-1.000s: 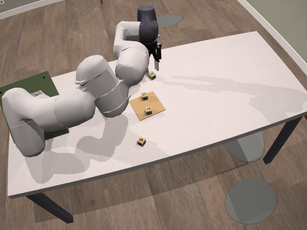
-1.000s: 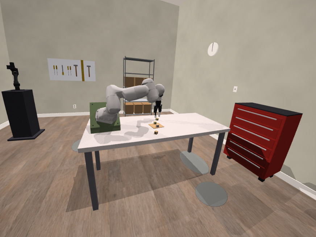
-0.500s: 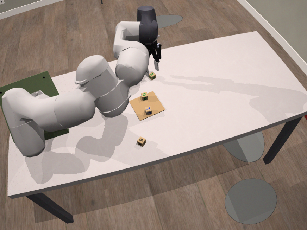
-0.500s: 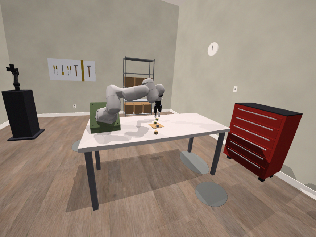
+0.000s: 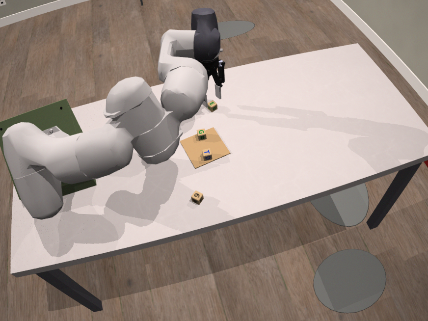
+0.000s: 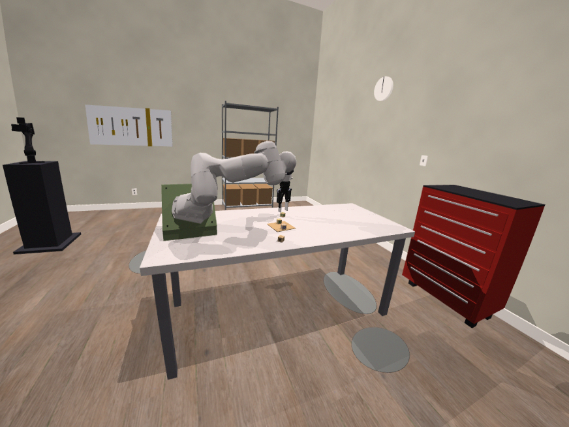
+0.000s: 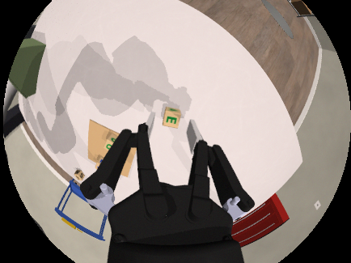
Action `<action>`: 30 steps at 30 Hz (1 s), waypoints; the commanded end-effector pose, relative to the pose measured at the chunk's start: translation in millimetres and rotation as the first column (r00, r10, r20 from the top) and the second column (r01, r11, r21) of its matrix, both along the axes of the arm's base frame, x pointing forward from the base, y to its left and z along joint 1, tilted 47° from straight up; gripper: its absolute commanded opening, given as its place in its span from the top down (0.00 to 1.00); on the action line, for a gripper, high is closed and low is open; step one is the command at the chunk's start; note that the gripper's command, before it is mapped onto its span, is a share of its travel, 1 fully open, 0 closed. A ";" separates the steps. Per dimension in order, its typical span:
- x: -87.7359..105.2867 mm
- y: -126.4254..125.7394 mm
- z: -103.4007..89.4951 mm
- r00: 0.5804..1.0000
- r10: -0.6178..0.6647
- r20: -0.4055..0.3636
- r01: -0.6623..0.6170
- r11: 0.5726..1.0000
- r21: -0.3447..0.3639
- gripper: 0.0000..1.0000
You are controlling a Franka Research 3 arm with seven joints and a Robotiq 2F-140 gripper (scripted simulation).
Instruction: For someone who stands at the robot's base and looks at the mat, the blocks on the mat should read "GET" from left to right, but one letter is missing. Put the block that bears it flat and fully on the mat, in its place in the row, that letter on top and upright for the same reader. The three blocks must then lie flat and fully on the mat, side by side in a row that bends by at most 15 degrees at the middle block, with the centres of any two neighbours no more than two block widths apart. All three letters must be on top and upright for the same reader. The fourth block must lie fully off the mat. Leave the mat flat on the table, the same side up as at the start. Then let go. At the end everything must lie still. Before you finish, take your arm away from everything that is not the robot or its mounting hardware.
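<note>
Arm pose: the arm reaches out low from its green base plate point(image 5: 64, 107) across the tabletop point(image 5: 303, 96), elbow folded, wrist turned down so the end effector point(image 5: 218, 90) points at the surface.
End effector height: it hangs above the E block point(image 5: 212, 105), not touching it.
End effector state: fingers partly apart, with nothing between them; in the wrist view the E block point(image 7: 171, 119) shows in the gap, farther down.
E block position: on the bare tabletop, off the mat point(image 5: 217, 146), near its far corner.
E block orientation: flat, green E on top; the block is a cube with no long axis, edges slightly turned relative to the tabletop edge.
Mat contents: G block point(image 5: 201, 134) and T block point(image 5: 207, 154), both flat, letters on top, set apart with a gap between them.
Fourth block: the 6 block point(image 5: 197, 197) lies on the tabletop, well apart from the mat, on the side opposite the E block.
</note>
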State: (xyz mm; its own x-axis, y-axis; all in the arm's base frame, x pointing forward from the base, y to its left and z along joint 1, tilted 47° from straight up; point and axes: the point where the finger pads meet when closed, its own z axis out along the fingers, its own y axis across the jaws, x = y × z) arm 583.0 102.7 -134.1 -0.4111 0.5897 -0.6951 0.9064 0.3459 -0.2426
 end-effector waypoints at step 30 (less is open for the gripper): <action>0.8 -8.8 -8.3 1.000 -0.002 0.003 0.002 1.000 0.000 0.60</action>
